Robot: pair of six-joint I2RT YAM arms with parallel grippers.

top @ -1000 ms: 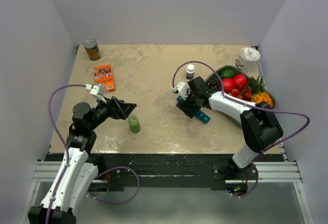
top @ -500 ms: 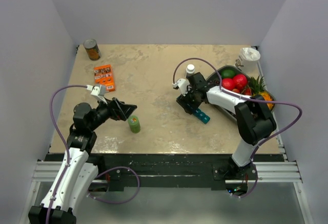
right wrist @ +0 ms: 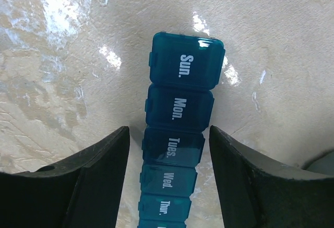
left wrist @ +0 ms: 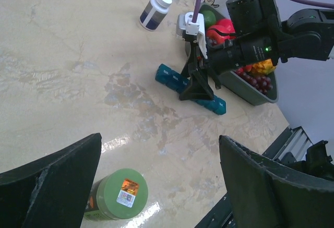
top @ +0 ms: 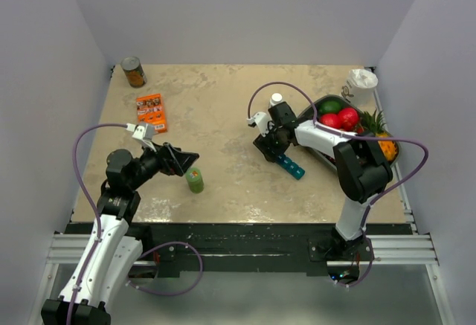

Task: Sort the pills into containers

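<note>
Bright, even light from above, white glare patches on the table, foreground perhaps slightly soft.

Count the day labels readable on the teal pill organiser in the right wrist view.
5, running top to bottom along the pill organiser: Sun., Mon., Tues., Wed., Thur. More may be hidden below the picture's bottom edge.

Beige table: organiser, bottle, can, tray

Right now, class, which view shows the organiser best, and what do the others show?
The right wrist view: the organiser is close up, lids shut, day labels readable from Sun to Thur. The top view shows a teal strip partly under the right gripper; the left wrist view shows it distant, its middle hidden by that gripper.
</note>
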